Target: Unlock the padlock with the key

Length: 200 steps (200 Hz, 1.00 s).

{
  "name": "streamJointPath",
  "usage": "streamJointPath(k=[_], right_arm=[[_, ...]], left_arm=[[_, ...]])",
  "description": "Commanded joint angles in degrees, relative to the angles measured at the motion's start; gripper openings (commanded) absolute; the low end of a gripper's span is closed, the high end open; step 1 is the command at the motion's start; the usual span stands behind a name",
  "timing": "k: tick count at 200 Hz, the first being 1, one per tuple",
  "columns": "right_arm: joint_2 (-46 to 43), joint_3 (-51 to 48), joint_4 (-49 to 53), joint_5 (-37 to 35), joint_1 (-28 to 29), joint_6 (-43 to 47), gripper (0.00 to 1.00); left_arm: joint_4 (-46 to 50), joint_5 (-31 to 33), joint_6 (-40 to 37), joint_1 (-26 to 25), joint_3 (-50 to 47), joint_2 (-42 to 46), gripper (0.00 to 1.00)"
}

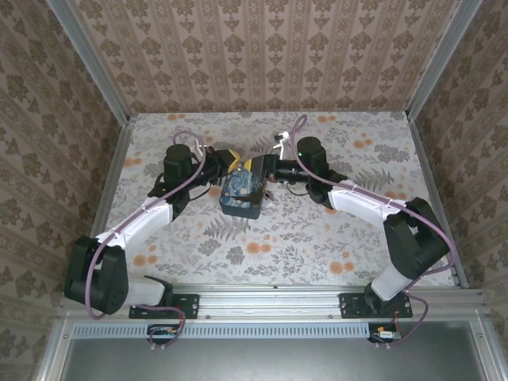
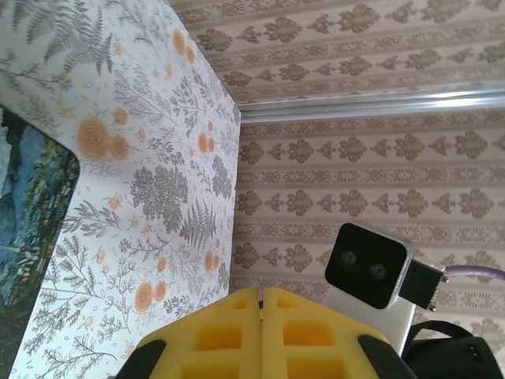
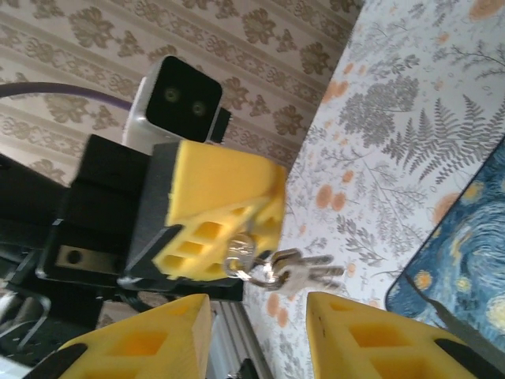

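Observation:
The box, a dark-blue block with a yellow-swirled starry print, lies on the table between both arms; its edge and its corner also show in the wrist views. My left gripper is shut, pads pressed together. In the right wrist view its yellow fingers pinch a ring carrying the key in a small silvery bunch above the table. My right gripper stands open just short of the hanging keys, touching nothing.
The table has a white cloth with grey ferns and orange flowers. Patterned walls close in the back and sides, with a metal rail along the near edge. The right wrist's camera faces the left gripper closely.

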<state>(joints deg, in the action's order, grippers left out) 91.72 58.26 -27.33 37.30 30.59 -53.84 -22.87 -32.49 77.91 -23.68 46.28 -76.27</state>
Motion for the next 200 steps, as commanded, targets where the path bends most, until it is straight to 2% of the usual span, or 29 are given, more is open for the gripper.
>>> streamJointPath(k=[1, 80, 123, 165, 200], right_arm=[[-2.31, -1.35, -4.93, -0.38, 0.42, -4.72, 0.36], [-2.63, 0.97, 3.24, -3.54, 1.84, 0.04, 0.38], [-1.96, 0.98, 3.22, -4.88, 1.58, 1.06, 0.36], [-5.1, -1.17, 2.92, -4.9, -1.19, 3.97, 0.46], [-5.55, 1.48, 7.01, -2.27, -2.55, 7.36, 0.47]], left_arm=[[-5.96, -2.75, -3.96, -0.87, 2.12, -1.02, 0.0], [-7.63, -2.08, -3.47, -1.99, 2.48, -2.91, 0.0], [-9.42, -2.83, -1.7, -3.82, 2.85, -3.82, 0.0], [-10.18, -3.89, -0.98, -3.82, 2.8, -4.33, 0.0], [-9.89, -3.9, -0.92, -4.03, 2.82, -4.41, 0.0]])
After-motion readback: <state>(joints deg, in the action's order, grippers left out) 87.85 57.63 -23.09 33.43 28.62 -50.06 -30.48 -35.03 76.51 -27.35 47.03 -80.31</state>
